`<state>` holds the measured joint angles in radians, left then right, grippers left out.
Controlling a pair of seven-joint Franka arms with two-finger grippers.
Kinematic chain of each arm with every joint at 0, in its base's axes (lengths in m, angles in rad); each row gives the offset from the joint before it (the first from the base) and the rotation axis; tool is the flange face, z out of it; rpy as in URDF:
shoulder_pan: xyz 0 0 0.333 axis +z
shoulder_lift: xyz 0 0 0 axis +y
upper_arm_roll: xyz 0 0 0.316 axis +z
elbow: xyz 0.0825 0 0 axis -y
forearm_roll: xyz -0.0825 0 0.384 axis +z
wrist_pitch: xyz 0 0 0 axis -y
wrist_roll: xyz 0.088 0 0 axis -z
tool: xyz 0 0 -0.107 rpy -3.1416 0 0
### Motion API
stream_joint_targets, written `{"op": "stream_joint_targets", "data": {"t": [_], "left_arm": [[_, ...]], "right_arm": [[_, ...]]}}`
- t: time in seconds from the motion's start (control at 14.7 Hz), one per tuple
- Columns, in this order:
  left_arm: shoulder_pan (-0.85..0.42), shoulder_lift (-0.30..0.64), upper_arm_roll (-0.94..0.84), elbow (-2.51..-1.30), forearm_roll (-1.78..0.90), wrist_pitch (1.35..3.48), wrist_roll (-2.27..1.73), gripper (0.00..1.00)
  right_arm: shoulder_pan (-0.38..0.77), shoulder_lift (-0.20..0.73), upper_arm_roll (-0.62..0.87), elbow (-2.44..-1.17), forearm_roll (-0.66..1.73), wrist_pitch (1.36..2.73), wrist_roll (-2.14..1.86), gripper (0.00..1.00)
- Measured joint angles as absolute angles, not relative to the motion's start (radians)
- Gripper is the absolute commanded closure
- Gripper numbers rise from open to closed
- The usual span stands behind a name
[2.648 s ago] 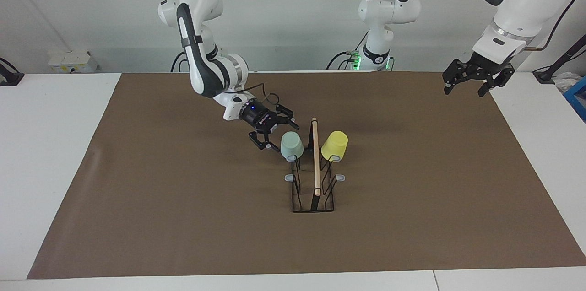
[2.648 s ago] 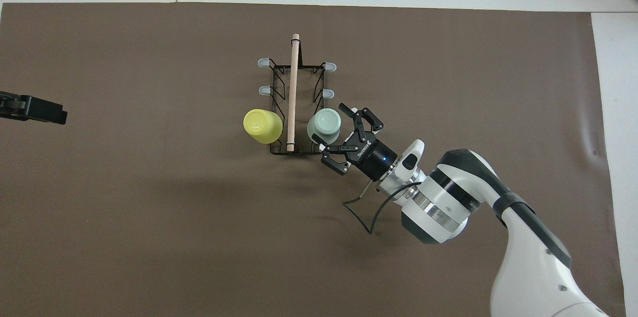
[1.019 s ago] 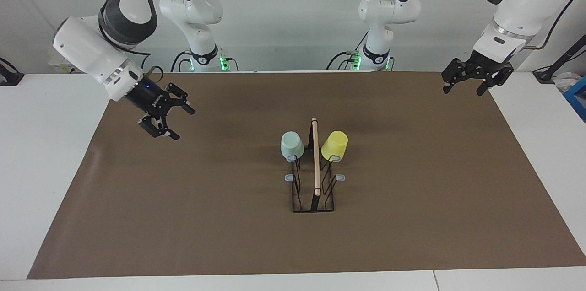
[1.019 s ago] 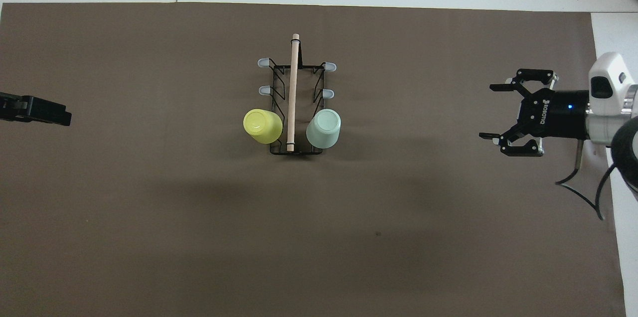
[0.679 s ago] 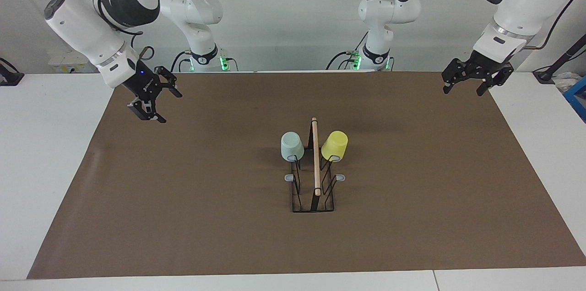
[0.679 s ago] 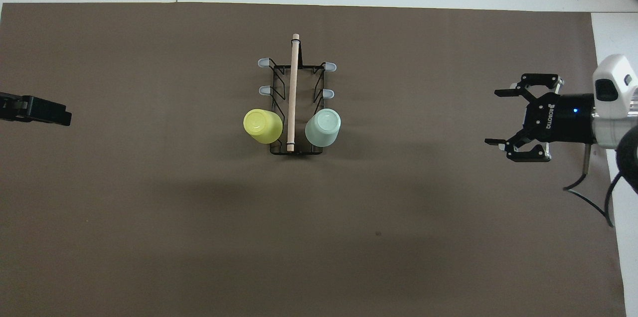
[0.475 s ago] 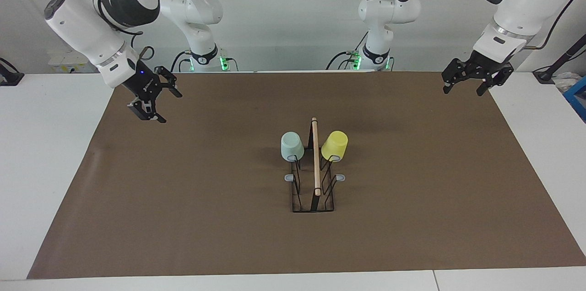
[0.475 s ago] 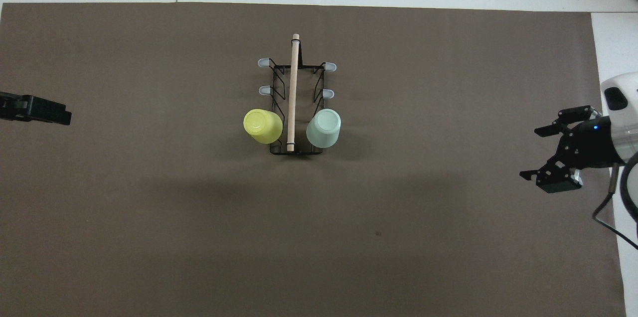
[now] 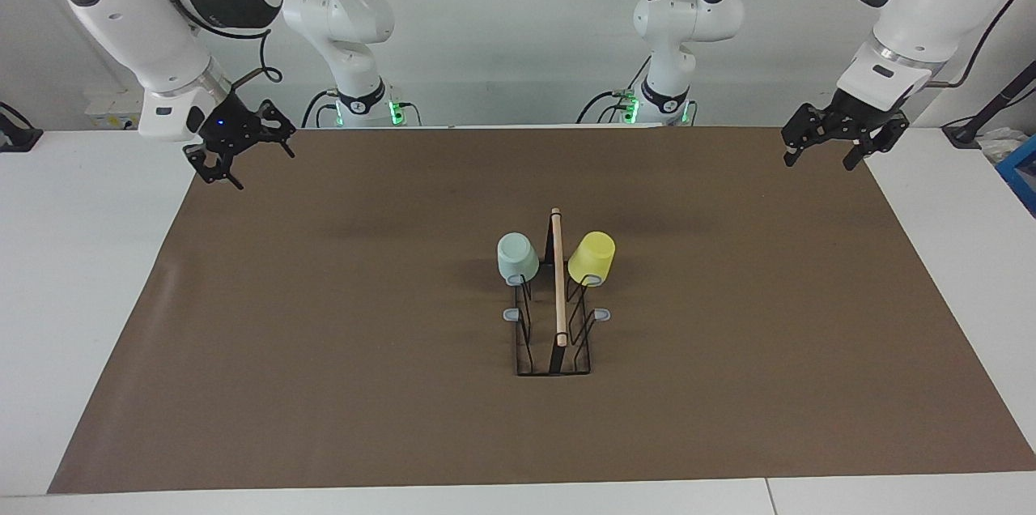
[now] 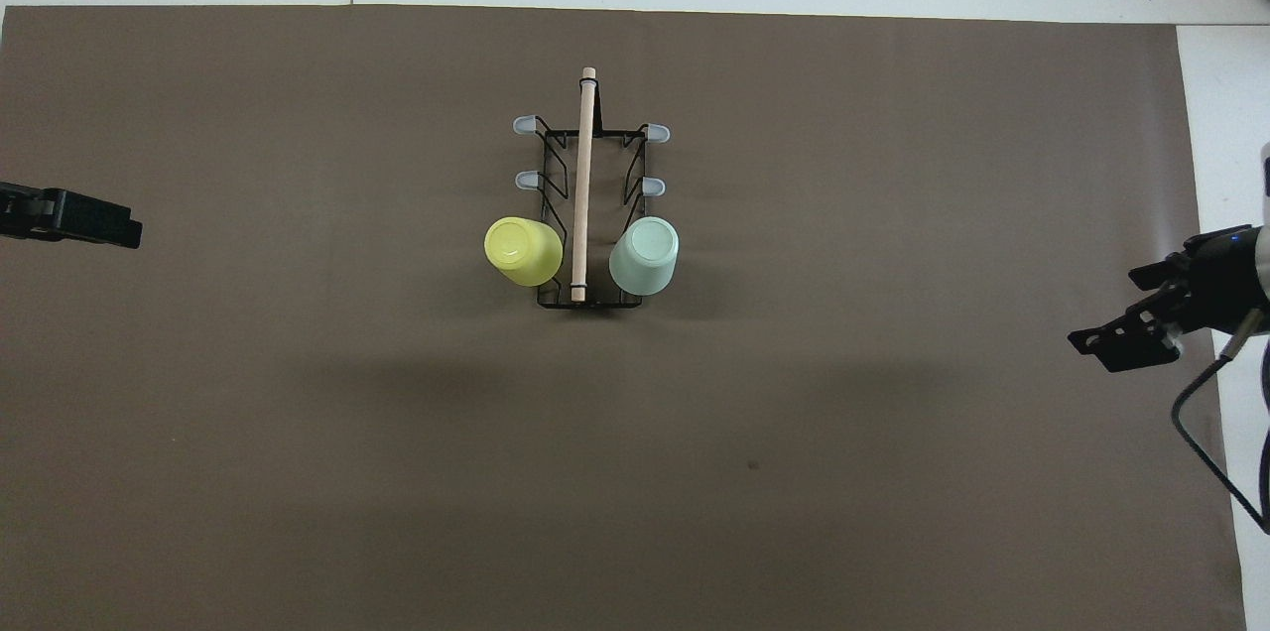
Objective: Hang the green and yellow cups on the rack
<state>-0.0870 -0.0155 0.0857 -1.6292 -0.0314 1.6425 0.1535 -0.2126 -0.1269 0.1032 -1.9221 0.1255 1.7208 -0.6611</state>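
Rack: low black wire rack (image 9: 555, 337) with a light wooden rod on top, mid-mat.
Green cup: pale mint plastic tumbler (image 9: 516, 257), upside down on the prong nearest the robots, right arm's side.
Yellow cup: bright yellow plastic tumbler (image 9: 592, 257), upside down on the matching prong, left arm's side.
Mat: brown sheet (image 9: 324, 385) covering the worktop.
Right gripper (image 9: 239, 151): over the mat's side edge at the right arm's end, fingers spread, empty.
Left gripper (image 9: 835, 140): over the mat's side edge at the left arm's end, fingers spread, empty.

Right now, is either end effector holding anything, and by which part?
Nothing is held. The right end effector and left end effector are both open and empty; the green cup and yellow cup hang on the rack.
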Motion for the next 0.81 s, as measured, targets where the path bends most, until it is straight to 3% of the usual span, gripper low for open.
{"op": "stream_joint_targets", "data": {"t": [0.81], "left_arm": [[-0.087, -0.016, 0.086, -1.629, -0.031, 1.646, 0.154, 0.00]], "right_arm": [[-0.277, -0.124, 0.095, -1.890, 0.109, 1.750, -0.498, 0.00]]}}
